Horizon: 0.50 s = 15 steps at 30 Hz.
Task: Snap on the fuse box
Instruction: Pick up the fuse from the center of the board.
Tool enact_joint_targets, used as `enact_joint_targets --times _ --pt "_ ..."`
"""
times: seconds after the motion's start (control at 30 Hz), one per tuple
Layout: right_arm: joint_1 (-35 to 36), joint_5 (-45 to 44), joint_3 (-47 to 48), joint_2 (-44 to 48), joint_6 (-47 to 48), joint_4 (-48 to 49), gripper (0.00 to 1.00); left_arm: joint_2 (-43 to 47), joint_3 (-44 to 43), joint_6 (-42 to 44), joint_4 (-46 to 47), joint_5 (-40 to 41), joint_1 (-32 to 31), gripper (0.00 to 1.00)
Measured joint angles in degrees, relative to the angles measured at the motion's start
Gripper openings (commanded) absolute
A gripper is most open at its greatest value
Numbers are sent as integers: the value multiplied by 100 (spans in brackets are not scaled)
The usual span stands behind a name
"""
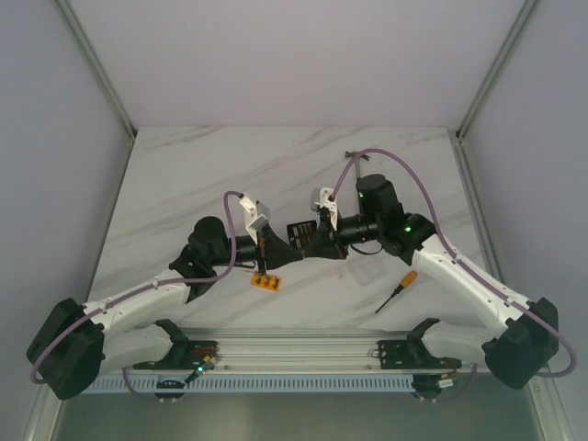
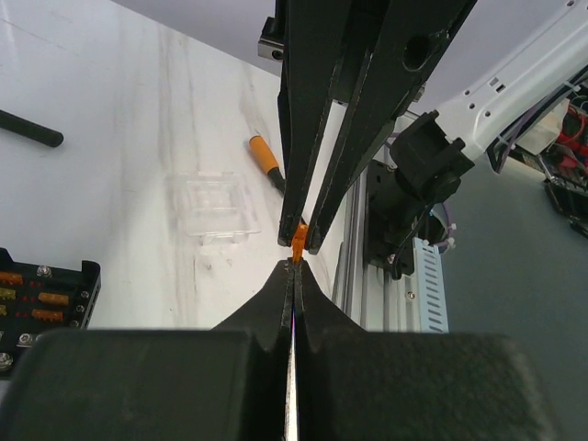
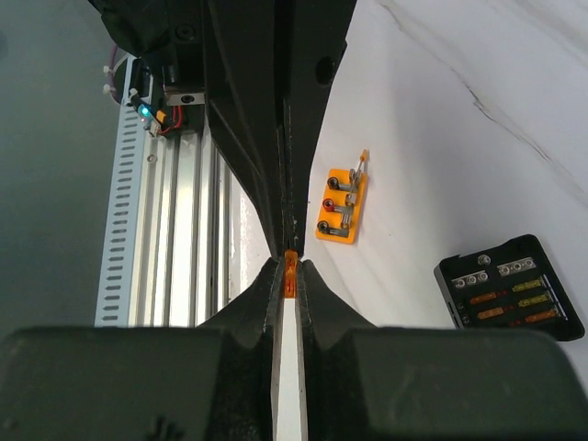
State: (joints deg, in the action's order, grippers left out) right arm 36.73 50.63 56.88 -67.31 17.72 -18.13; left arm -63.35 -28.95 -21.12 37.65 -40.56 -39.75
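Two grippers meet tip to tip above the middle of the white marble table (image 1: 202, 165). The right gripper (image 3: 290, 274) is clenched on a small orange fuse (image 3: 290, 261), which sits between its two fingertips. The left gripper (image 2: 294, 266) is fully clenched, with its fingers pressed together. Its tips touch the end of the same fuse, but I cannot tell if they really grasp it.

The fuse box (image 1: 296, 231) lies flat on the table, just under and beside the place where the grippers meet, and neither gripper touches it. Its top face is uncovered, and in the right wrist view there are rows of orange and yellow fuses in its slots and some silver screws at one end.

One clear plastic cover (image 2: 216, 208) lies on the table apart from the box, between it and a screwdriver with an orange handle (image 1: 397, 296). The screwdriver is near the front edge, to the right of the box.

An orange strip with dark dots (image 1: 265, 282) lies near and a little left of the box, not touching it. A dark rod (image 2: 28, 129) shows at the left edge of the left wrist view; what it is I cannot tell.
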Motion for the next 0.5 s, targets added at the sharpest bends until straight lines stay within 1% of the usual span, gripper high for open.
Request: enact_joint_targets --times 0.03,0.07,0.13,0.2,0.23,0.27,0.4,0.5 --pt "0 0 4 -7 11 -4 0 0 0 -2 0 2 2 0" --pt "0 -7 7 -15 13 -2 0 0 0 -2 -2 7 2 5" --pt "0 -87 15 -28 -11 0 0 0 0 -4 -37 76 2 11" --pt "7 -260 15 -46 -81 22 0 0 0 -15 -92 234 0 21" --pt "15 -415 15 -61 -151 57 0 0 -2 -17 -133 398 -2 28" --pt "13 -640 17 -81 -229 70 0 0 -2 -26 -184 588 11 35" --pt "0 -1661 17 -234 -675 155 0 -42 7 -249 -315 1423 181 56" --pt "2 -2404 15 -411 -1073 229 0 -190 20 -514 -396 2009 317 60"
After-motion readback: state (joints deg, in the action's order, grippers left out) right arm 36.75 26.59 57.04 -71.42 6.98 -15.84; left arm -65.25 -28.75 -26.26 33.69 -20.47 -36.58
